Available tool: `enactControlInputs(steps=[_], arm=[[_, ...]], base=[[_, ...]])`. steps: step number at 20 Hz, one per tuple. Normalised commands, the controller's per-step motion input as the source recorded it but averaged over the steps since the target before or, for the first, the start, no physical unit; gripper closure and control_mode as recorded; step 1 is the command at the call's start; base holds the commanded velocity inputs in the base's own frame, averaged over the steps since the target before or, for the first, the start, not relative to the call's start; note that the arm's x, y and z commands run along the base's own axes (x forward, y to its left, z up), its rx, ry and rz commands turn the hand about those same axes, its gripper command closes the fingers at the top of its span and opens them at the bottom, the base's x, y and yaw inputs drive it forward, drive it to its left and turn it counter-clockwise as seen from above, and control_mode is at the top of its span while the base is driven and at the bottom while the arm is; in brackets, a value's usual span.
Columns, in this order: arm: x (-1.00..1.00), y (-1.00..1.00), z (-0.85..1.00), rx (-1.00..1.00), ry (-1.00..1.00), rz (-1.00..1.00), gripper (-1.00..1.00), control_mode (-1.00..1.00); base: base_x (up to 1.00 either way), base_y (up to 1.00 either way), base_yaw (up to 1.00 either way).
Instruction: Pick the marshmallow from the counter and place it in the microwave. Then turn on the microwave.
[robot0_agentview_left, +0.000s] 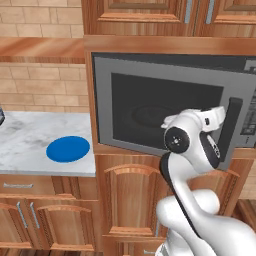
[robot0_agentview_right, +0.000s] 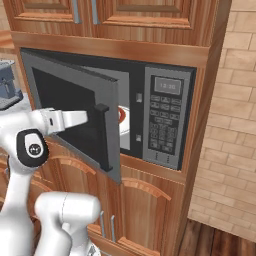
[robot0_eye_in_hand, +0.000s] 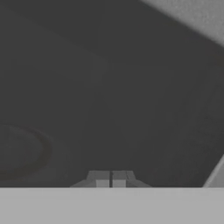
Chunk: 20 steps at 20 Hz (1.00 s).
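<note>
The grey microwave is built into wooden cabinets, and its dark glass door stands partly open. Through the gap a slice of the white, red-rimmed plate shows inside. My gripper is shut and empty, its tip up against the door's outer face right beside the black vertical handle. In the hand view the two fingertips sit together close to the dark glass, with the plate dim behind it. The marshmallow is hidden. The marble counter lies to the left.
A round blue plate rests on the counter near the microwave cabinet. A grey-blue appliance stands further left on the counter. The keypad is on the microwave's right side. Wooden cabinet doors sit below, and a brick wall is to the right.
</note>
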Motion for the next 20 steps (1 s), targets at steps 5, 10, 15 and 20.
enactControlInputs(steps=[5, 10, 15, 20], arm=[[0.24, -0.16, -0.02, 0.00, 0.07, 0.09, 1.00, -1.00], [0.29, -0.18, 0.00, 0.01, 0.08, 0.08, 1.00, -1.00], [0.33, -0.14, 0.00, 0.01, 0.09, 0.06, 1.00, -1.00], [0.32, -0.08, 0.00, 0.00, 0.08, 0.06, 1.00, -1.00]], base=[[0.00, 0.00, 0.00], [0.00, 0.00, 0.00], [0.00, 0.00, 0.00], [0.00, 0.00, 0.00]])
